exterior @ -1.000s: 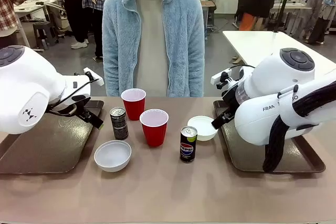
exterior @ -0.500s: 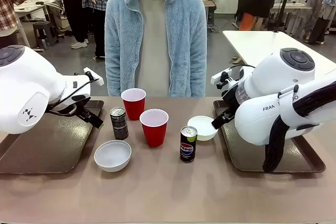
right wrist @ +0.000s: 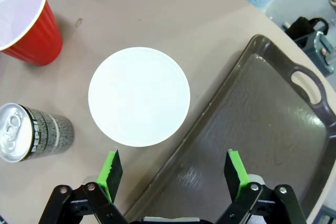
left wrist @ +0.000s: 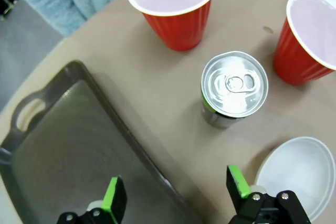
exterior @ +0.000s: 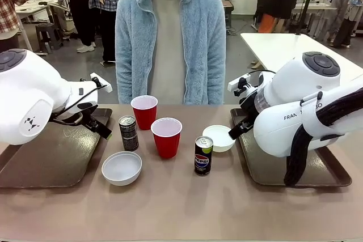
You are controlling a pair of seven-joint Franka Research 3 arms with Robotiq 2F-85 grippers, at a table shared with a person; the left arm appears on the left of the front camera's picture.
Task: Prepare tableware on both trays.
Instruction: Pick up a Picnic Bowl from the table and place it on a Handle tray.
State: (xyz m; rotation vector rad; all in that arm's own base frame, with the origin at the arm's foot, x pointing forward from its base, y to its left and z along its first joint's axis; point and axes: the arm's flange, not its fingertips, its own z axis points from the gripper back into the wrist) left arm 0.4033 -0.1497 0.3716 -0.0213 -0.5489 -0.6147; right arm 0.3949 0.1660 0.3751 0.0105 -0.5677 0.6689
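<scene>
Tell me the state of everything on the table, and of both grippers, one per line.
far red cup: upright, empty
near red cup: upright, empty
black-grey can: upright, unopened
Pepsi can: upright
left bowl: right way up, empty
right bowl: right way up, empty
left tray: flat on the table, visible part bare
right tray: flat on the table, visible part bare
left gripper: open, holding nothing
right gripper: open, holding nothing

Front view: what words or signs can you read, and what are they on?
"FRAN": on the right arm; the rest of the word is hidden.
Blue can: a round logo with "PEPSI" on it.
Black-grey can: print too blurred to read.
Left arm: a small black mark, not letters.
</scene>
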